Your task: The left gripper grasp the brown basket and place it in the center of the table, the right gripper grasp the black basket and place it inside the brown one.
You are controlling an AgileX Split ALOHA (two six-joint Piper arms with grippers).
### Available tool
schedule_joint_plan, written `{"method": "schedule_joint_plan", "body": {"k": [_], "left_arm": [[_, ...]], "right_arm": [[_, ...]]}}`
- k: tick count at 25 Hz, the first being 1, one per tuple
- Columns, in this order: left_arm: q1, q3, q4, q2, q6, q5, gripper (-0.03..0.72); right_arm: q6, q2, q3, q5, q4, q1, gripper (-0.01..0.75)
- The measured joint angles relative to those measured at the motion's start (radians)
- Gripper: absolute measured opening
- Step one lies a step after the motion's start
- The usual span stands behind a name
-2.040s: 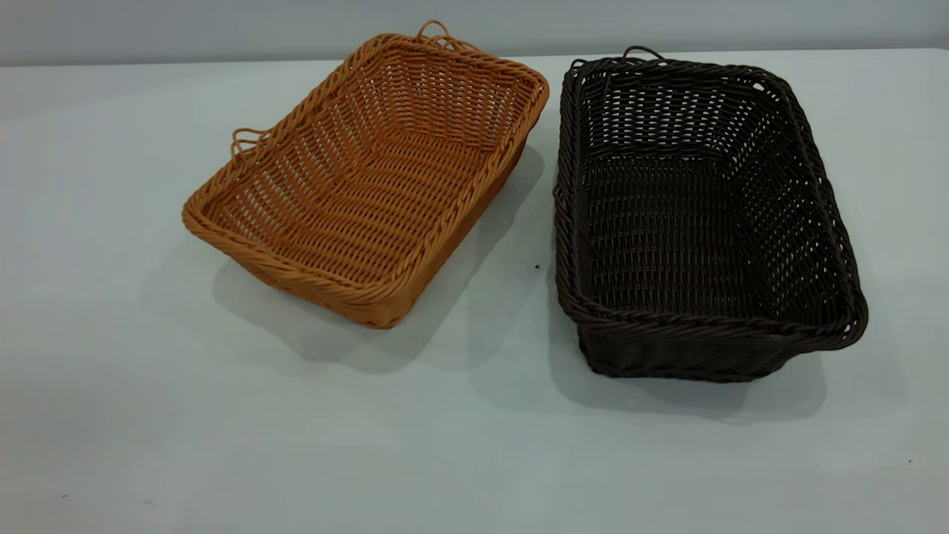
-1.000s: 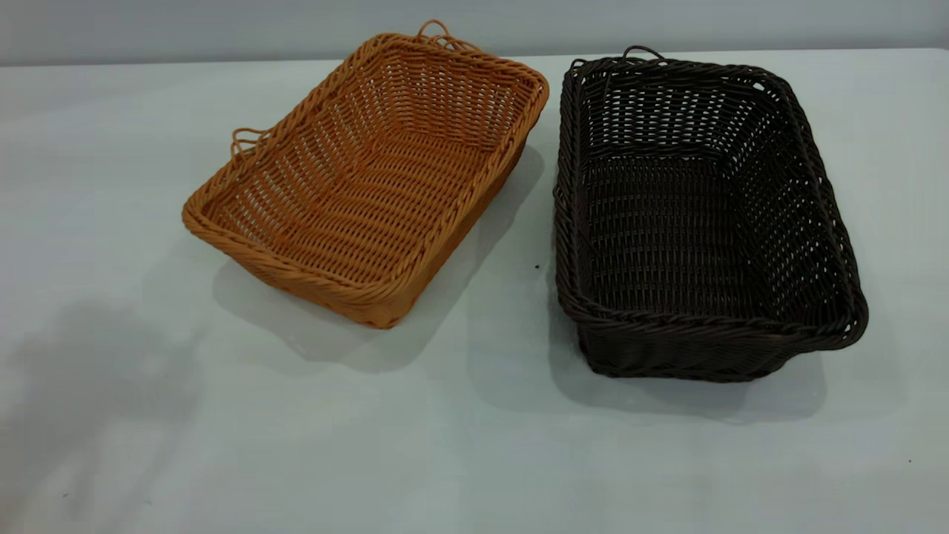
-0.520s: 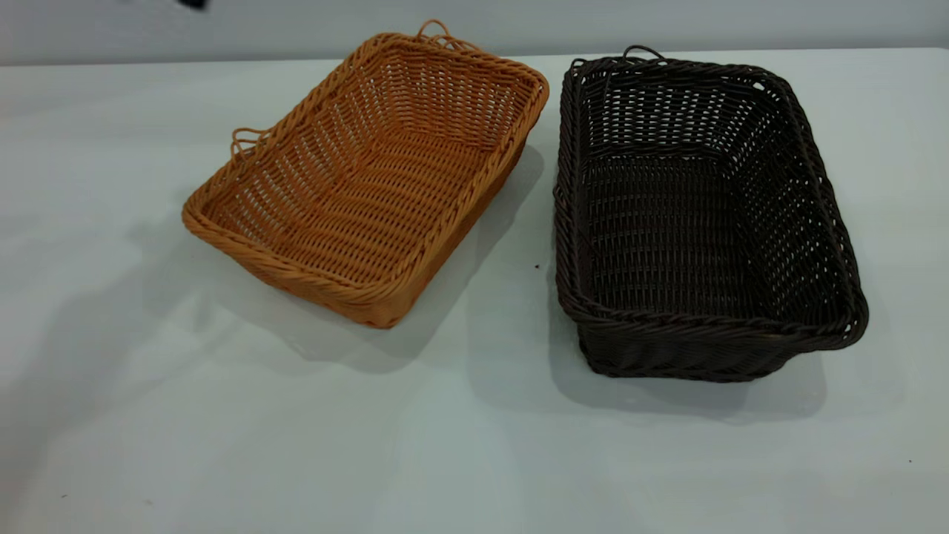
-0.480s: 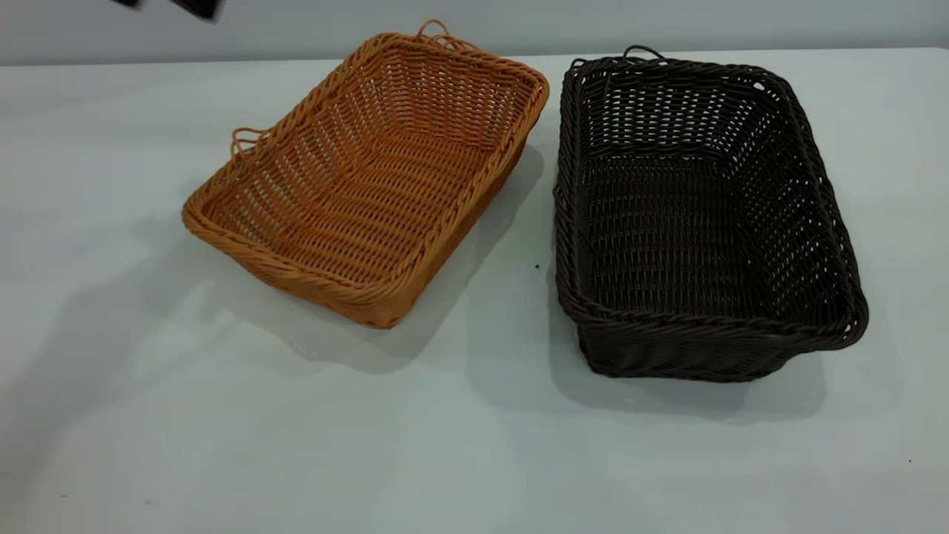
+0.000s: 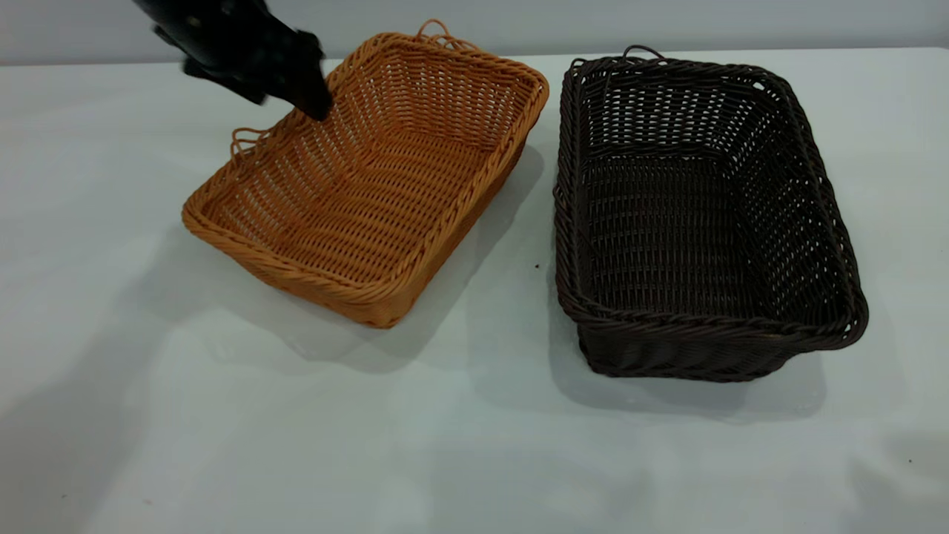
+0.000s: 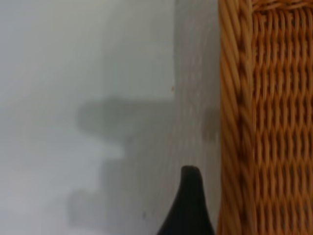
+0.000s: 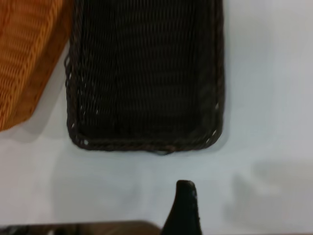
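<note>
The left tool (image 5: 315, 107) reaches in from the far left corner of the bench (image 5: 222, 445), its dark tip hanging just over the braided rim on the far left side of the brown basket (image 5: 371, 185). From the left wrist, one pointed finger (image 6: 190, 205) shows beside that rim (image 6: 230, 98), over bare bench; whether the tool is apart or together, I cannot tell. The brown basket sits skewed on the left half of the bench, one small loop handle (image 5: 245, 139) sticking out near the tool. Beside it, apart from it, the black basket (image 5: 697, 215) sits on the right half. The right tool (image 7: 183, 205) hangs over bare bench just off the black basket's (image 7: 146, 73) short end, only one finger showing, so open or closed I cannot tell.
</note>
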Motion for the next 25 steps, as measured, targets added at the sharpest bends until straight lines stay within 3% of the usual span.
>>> {"method": "schedule_joint_plan", "body": {"k": [7, 9, 13, 14, 20, 25], "left_arm": [[-0.011, -0.110, -0.002, 0.165, 0.003, 0.000, 0.538], [-0.011, -0.119, -0.002, 0.187, 0.003, 0.000, 0.475], [-0.011, -0.127, -0.011, 0.194, -0.011, -0.003, 0.245], [-0.011, -0.127, -0.010, 0.191, -0.008, 0.008, 0.230], [-0.008, -0.126, 0.004, 0.106, 0.001, 0.019, 0.210], [-0.003, -0.126, 0.008, -0.028, 0.010, -0.015, 0.204]], "right_arm": [[-0.074, 0.194, -0.002, -0.024, 0.207, 0.000, 0.573], [-0.117, 0.256, -0.003, -0.038, 0.300, 0.000, 0.573], [-0.218, 0.407, -0.007, -0.064, 0.522, 0.000, 0.573], [-0.236, 0.450, -0.009, -0.066, 0.583, 0.000, 0.573], [-0.272, 0.697, -0.011, -0.065, 0.872, 0.002, 0.573], [-0.307, 0.891, -0.017, -0.091, 1.008, 0.057, 0.573]]}}
